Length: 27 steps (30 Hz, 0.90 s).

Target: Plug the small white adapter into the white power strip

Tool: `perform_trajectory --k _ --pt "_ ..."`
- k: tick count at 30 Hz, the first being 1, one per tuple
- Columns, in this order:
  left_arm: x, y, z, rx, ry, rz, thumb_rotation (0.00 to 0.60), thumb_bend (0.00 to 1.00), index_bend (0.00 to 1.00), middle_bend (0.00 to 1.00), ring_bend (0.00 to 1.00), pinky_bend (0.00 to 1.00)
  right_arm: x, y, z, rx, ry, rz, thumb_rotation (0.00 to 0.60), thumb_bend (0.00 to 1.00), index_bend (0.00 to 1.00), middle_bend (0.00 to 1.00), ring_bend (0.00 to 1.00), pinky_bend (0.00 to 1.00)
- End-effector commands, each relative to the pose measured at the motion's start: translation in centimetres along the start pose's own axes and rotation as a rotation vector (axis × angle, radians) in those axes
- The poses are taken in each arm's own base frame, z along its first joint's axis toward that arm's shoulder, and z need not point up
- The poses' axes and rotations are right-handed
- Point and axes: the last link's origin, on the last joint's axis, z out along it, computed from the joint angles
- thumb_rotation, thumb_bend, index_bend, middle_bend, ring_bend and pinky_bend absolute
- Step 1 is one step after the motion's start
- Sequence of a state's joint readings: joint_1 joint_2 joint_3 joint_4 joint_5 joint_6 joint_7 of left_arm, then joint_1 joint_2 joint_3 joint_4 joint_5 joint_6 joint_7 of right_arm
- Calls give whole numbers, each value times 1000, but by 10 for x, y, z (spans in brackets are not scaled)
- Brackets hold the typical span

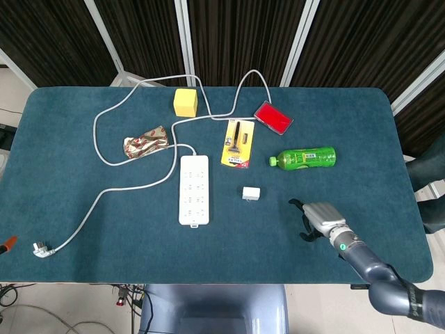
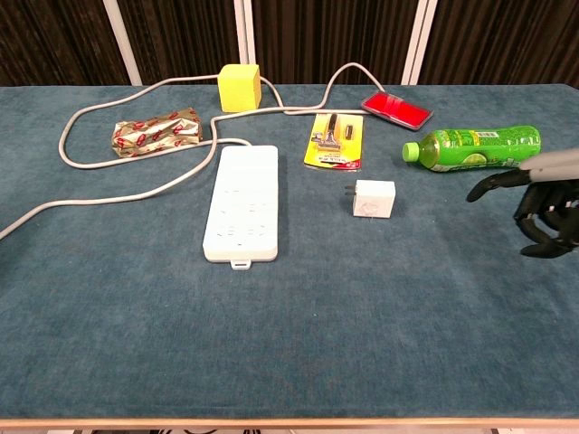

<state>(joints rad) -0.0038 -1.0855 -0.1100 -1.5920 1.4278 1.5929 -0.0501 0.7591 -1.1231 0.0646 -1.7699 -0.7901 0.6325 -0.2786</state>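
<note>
Desk (image 1: 83,229), teal felt-like cover. White power strip (image 1: 194,189): long flat plastic slab, long axis running near-to-far, sockets up, grey cord attached. Right robot hand (image 1: 314,218): dark fingers spread and hooked, holding nothing, nearer the desk's front-right; of the left, only the tip shows, at the head view's left edge. Small white adapter (image 1: 251,193): smooth cube between strip and robot hand, lying to that hand's left and slightly farther back; prongs (image 2: 348,192) face the strip.

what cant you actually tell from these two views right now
- Left hand: only its tip shows, at the head view's left edge.
- Right hand: its outer part is cut off by the chest view's right edge.
- Adapter: prongs too small to read in the head view.
- Power strip: socket holes are faint in the chest view.
- Blister pack: label too small.
</note>
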Motion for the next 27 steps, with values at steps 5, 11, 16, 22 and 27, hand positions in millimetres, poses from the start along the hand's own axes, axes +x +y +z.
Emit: perform_trajectory --k 5,11,16,22,27 --pt "0 -1 1 8 0 2 600 84 149 0 0 0 -3 -20 22 16 -11 -14 600 416 114 677 742 702" --pt "0 -1 1 5 0 3 600 84 149 0 0 0 0 -31 34 17 -1 -5 600 416 113 677 742 703" --pt "0 -1 1 10 3 1 600 84 149 0 0 0 3 -38 39 18 9 -7 600 416 114 677 742 703" --pt "0 -2 2 11 1 2 600 84 150 0 0 0 5 -43 40 23 16 -5 600 416 113 677 742 703" --pt "0 -1 2 12 0 4 600 84 150 0 0 0 7 -49 41 39 6 1 600 416 113 677 742 703"
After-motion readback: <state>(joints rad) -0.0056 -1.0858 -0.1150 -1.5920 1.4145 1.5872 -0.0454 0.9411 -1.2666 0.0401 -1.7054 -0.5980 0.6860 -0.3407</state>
